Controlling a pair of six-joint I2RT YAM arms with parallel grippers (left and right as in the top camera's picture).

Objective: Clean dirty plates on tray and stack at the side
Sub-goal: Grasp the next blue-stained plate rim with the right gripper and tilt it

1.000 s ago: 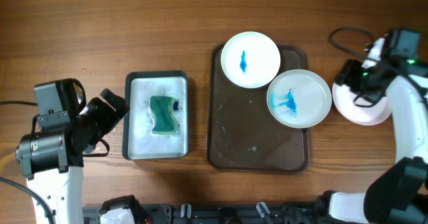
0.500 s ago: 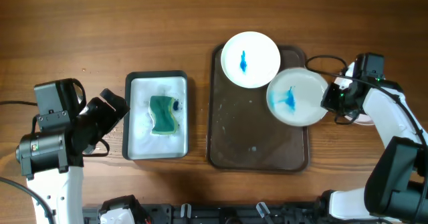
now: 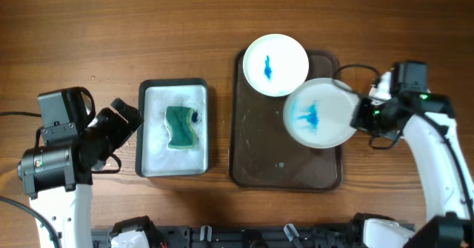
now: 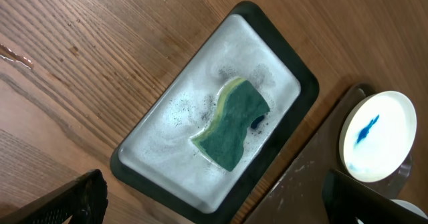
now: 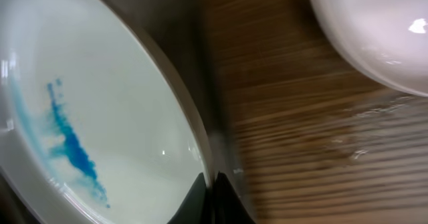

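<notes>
The dark brown tray [image 3: 266,152] carries a white plate [image 3: 275,64] with a small blue streak at its far end. My right gripper [image 3: 361,116] is shut on the right rim of a second plate [image 3: 318,113], smeared blue, which hangs tilted over the tray's right side. In the right wrist view the fingertips [image 5: 214,184] pinch that plate's rim [image 5: 100,117]. A plain white plate [image 5: 381,30] lies on the wood just beyond. My left gripper [image 3: 122,118] stands open left of the basin, with nothing between its fingers [image 4: 73,200].
A dark-rimmed pale basin [image 3: 155,155] holding a green sponge [image 3: 181,127] sits left of the tray, seen from above in the left wrist view, sponge [image 4: 234,124] at its middle. A black cable [image 3: 348,70] loops by the right arm. Bare wood surrounds everything.
My right gripper left the plain plate at the side, swung left and shut on the blue-smeared plate's rim. That plate has since shifted left over the tray and looks raised. The left arm stayed still.
</notes>
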